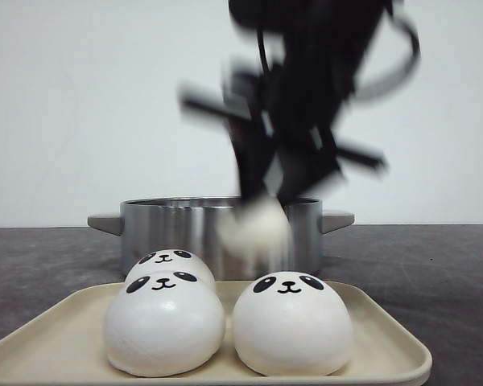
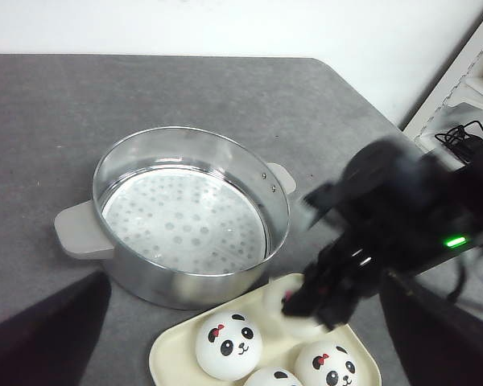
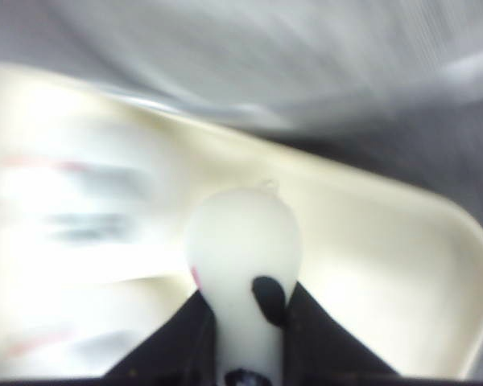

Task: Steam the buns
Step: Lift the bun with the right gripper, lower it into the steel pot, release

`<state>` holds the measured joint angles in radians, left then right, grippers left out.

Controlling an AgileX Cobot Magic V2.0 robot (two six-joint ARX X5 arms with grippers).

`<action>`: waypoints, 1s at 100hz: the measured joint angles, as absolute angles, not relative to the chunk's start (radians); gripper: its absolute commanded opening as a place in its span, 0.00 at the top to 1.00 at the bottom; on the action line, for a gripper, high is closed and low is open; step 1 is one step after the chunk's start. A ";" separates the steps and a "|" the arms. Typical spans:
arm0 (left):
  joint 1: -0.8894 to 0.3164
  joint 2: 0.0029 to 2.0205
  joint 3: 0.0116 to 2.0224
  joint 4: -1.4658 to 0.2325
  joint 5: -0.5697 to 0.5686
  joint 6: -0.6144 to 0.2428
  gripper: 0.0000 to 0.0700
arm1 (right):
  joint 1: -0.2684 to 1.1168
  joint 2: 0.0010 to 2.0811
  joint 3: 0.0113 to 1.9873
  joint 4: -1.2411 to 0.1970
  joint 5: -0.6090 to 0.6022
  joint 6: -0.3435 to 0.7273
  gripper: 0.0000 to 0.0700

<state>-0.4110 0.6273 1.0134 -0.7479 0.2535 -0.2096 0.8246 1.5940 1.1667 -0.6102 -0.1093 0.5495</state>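
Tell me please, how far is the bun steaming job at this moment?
Nothing is in the steamer pot yet; its perforated tray is bare. In hand: the right gripper is shut on one panda bun, lifted above the cream tray, in front of the pot. Left: three buns on the tray, then this one goes in.

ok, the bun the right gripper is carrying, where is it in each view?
Front view: the held bun, blurred, centre, in front of the pot, under the right gripper.
Left wrist view: pale bun at the tray's far edge.
Right wrist view: squeezed bun, bottom centre.
Shared landmark: the cream tray.
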 measured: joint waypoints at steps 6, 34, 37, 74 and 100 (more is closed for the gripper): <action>-0.411 0.627 1.013 -0.746 0.253 -0.210 0.00 | 0.841 1.536 1.231 -0.599 -0.098 0.525 0.99; -0.411 0.628 1.013 -0.735 0.239 -0.210 0.00 | 0.767 1.510 1.497 -0.530 0.054 0.376 0.99; -0.411 0.628 1.013 -0.734 0.238 -0.210 0.00 | 0.751 1.523 1.511 -0.520 0.055 0.365 0.99; -0.411 0.662 1.013 -0.734 0.237 -0.210 0.00 | 0.598 1.780 1.535 -0.489 0.010 0.309 0.99; -0.411 0.694 1.013 -0.741 0.236 -0.210 0.00 | 0.553 1.961 1.535 -0.444 0.000 0.284 0.99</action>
<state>-0.4110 0.6941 1.0134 -0.7410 0.2356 -0.2096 0.5529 1.9614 1.5349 -0.4438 0.0002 0.2840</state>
